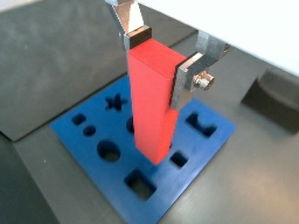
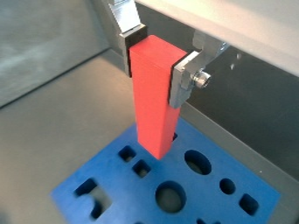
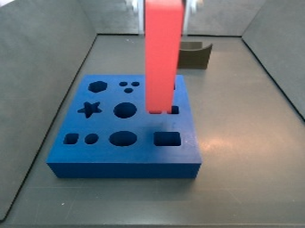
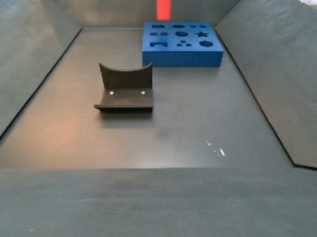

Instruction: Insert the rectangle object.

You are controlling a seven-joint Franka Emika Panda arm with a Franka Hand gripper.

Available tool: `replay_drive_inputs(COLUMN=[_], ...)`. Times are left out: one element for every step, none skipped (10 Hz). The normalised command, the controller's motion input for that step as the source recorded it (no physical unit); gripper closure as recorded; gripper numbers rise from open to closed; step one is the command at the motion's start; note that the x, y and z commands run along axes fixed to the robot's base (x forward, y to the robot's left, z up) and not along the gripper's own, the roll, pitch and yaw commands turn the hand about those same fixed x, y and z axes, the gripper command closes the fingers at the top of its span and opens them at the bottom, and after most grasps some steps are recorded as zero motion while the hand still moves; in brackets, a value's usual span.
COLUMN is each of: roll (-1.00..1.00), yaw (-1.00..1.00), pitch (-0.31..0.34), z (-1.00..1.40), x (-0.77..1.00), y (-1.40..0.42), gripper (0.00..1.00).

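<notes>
My gripper [image 1: 162, 57] is shut on the top end of the rectangle object [image 1: 152, 109], a tall red-pink block that hangs upright; both show in both wrist views, gripper [image 2: 158, 59] and block [image 2: 153, 114]. The silver fingers [image 1: 184, 79] press on two opposite sides of the block. Its lower end is over the blue board [image 1: 193, 179] with shaped holes. In a side view the block [image 3: 162, 58] ends at the board [image 3: 119, 156], beside a small rectangular hole [image 3: 176, 109]. I cannot tell whether it touches. The gripper is out of frame in the other side view.
The dark fixture [image 4: 124, 88] stands on the grey floor apart from the board [image 4: 183, 56]; it also shows behind the board [image 3: 194, 55] and in a wrist view [image 1: 274, 96]. Sloped grey walls [image 3: 48, 80] enclose the floor. A larger square hole [image 3: 167, 138] lies near the board's front edge.
</notes>
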Motion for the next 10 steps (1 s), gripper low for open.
replay_drive_inputs(roll=[0.19, 0.24, 0.13, 0.07, 0.07, 0.05, 0.15, 0.09, 0.05, 0.06], yaw=[-0.04, -0.01, -0.03, 0.00, 0.02, 0.05, 0.00, 0.00, 0.00, 0.00], pitch=[0.229, 0.276, 0.189, 0.103, 0.053, 0.020, 0.044, 0.034, 0.029, 0.041], z=[-0.42, -0.21, -0.05, -0.06, -0.17, -0.21, -0.11, -0.10, -0.15, -0.19], x=[0.45, 0.47, 0.35, 0.26, 0.14, 0.00, 0.00, -0.03, 0.00, 0.00], y=[-0.67, -0.57, -0.36, -0.36, -0.34, -0.08, 0.00, 0.13, 0.06, 0.04], gripper=[1.00, 1.00, 1.00, 1.00, 1.00, 1.00, 1.00, 1.00, 1.00, 1.00])
